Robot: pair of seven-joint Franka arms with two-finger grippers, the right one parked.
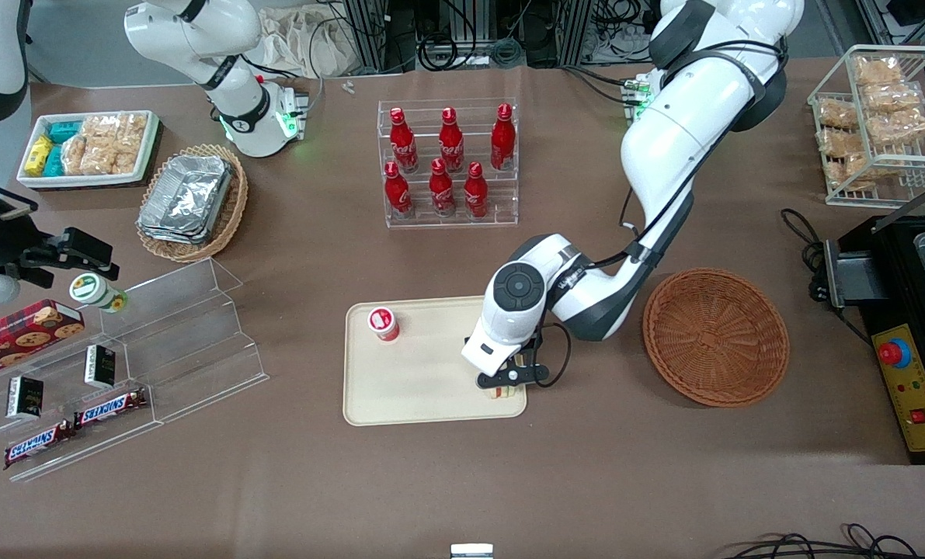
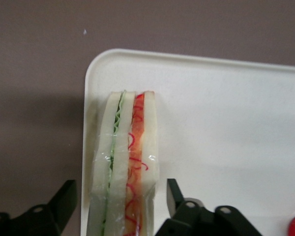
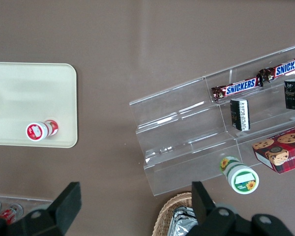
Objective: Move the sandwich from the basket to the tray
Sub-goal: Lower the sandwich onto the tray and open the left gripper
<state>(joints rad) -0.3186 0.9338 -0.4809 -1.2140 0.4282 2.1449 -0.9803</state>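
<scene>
The sandwich (image 2: 123, 162), white bread with green and red filling in clear wrap, stands on edge on the cream tray (image 2: 226, 123) close to its rim and corner. In the front view only a bit of the sandwich (image 1: 499, 392) shows under the wrist, at the tray (image 1: 423, 388) corner nearest the camera and the basket. My left gripper (image 2: 120, 186) is open and straddles it, with a gap between each finger and the bread. The round reddish-brown basket (image 1: 714, 335) sits beside the tray toward the working arm's end, with nothing in it.
A red-capped cup (image 1: 383, 323) stands on the tray. A rack of red bottles (image 1: 448, 163) is farther from the camera. A clear stepped shelf with snack bars (image 1: 120, 365) lies toward the parked arm's end. A black machine (image 1: 912, 334) is beside the basket.
</scene>
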